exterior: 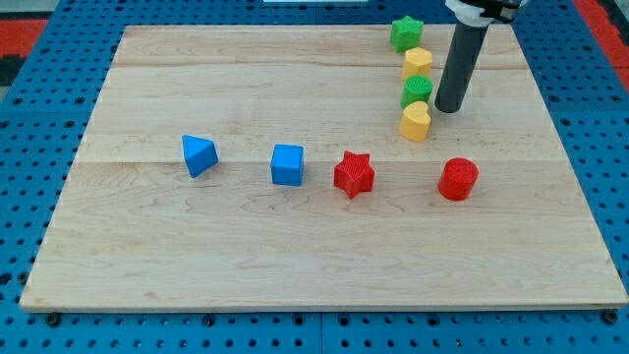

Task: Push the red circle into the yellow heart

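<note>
The red circle [458, 179] is sitting in the right middle of the frame, apart from the yellow heart [416, 121] up and to its left. Judged step: approach, contact not yet made. My tip [447, 108] is resting on the surface [197, 265] just right of the heart, touching nothing; there are no fingers to open or close. The next move is calling for circling below-right of the circle, then pushing up-left.

You'll find a green star [406, 32], yellow block [418, 62] and green block [417, 91] just left of my tip [447, 108]; a red star [354, 174], blue cube [288, 164] and blue triangle [199, 154] lie farther left, lower.
</note>
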Robot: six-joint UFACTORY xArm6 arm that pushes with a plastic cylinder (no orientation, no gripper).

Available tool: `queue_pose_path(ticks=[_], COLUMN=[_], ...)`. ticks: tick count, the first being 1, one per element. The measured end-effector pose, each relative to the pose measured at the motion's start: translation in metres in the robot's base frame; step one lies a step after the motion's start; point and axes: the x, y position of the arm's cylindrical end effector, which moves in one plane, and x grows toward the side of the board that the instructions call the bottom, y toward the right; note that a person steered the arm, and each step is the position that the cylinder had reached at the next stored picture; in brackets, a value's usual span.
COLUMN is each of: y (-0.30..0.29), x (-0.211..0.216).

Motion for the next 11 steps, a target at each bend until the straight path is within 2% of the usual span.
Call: queue_pose_path(ticks=[1, 2, 3, 4, 7, 8, 9, 10, 11], y=[0.007, 0.071, 0.099, 0.077, 0.085, 0.07, -0.005, -0.01, -0.021], x=[0.009, 0.029, 0.099, 0.146, 0.165, 0.176, 0.151, 0.075, 0.069])
